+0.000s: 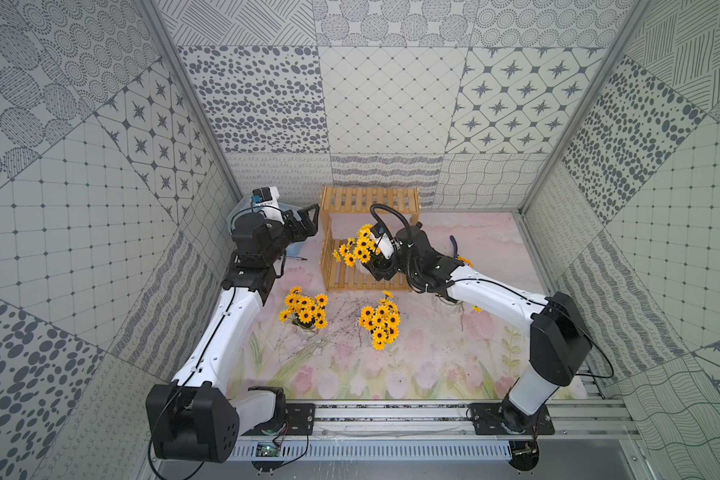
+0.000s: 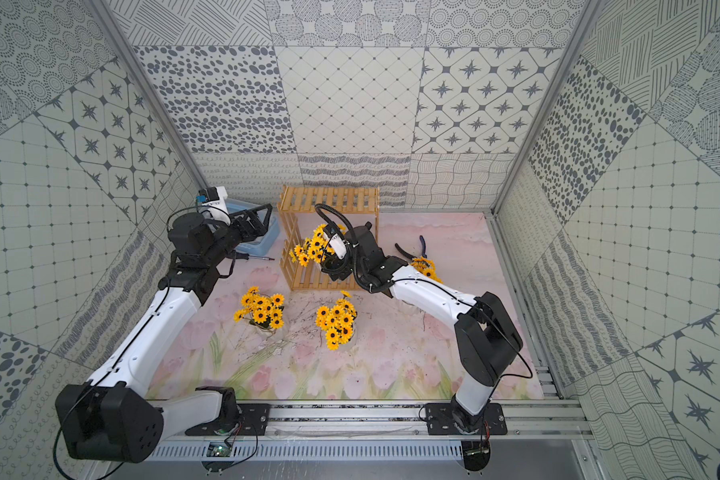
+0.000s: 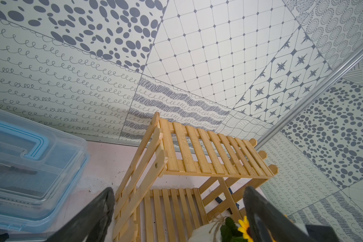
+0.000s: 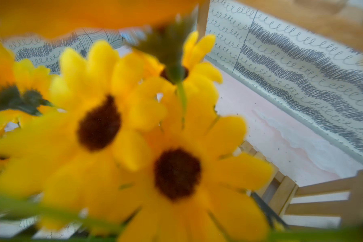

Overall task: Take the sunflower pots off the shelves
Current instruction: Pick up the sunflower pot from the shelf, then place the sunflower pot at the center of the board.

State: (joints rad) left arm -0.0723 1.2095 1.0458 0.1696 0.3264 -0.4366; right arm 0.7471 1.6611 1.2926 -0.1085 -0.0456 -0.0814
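The right pincer (image 1: 378,266) carries the last sunflower pot off the lower tier of the shelves (image 1: 368,199); blooms hide its grip. The left pincer (image 1: 309,221) hovers alongside, wide open and empty.

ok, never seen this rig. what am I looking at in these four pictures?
Two robot arms mounted at the table edge, each ending in a two-finger gripper. Both top views look down from two overhead cameras; the other two come from wrist cameras. On the flowered mat: wooden shelves, a blue toolbox, two sunflower pots in front, a third pot partly hidden behind the right arm. The last pot is held up over the lower shelf by the right gripper; flowers fill that wrist view, so the grip is hidden. The left gripper hangs open, empty, beside the shelves.
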